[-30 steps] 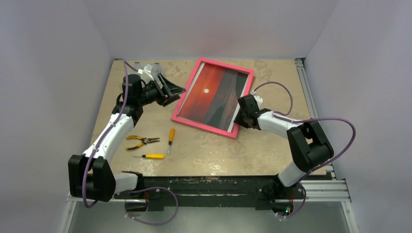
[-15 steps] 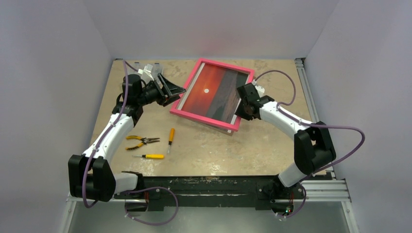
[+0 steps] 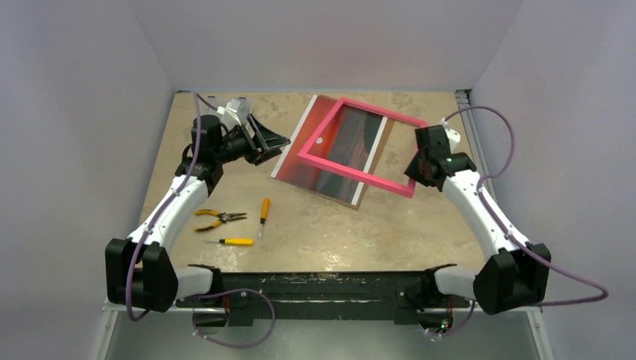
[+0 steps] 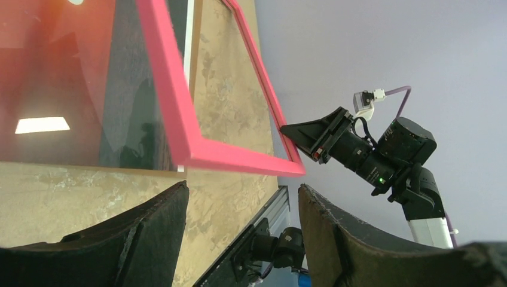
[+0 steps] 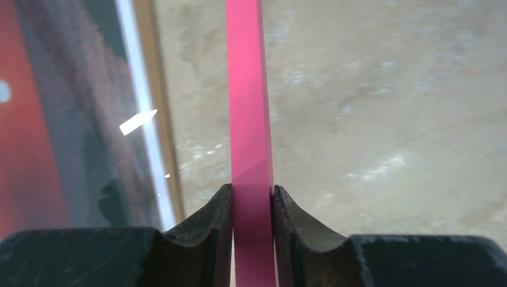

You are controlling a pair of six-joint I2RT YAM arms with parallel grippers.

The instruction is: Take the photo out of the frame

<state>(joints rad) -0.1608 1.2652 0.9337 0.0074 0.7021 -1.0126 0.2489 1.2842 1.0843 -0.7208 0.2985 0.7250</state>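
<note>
Pale lilac walls box in a mottled tan tabletop [image 3: 315, 225]. The right gripper [image 5: 252, 197] is pinched tight on one rail of the frame [image 3: 354, 176], which covers the right half of the photo [image 3: 296, 169]. Can't tell if they touch. The photo lies flat on the tabletop. The left gripper [image 3: 271, 140] is spread wide and empty, just left of the photo.

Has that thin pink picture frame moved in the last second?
Yes. The thin pink frame was lifted and moved right toward the table's metal rail, uncovering the sunset photo.
</note>
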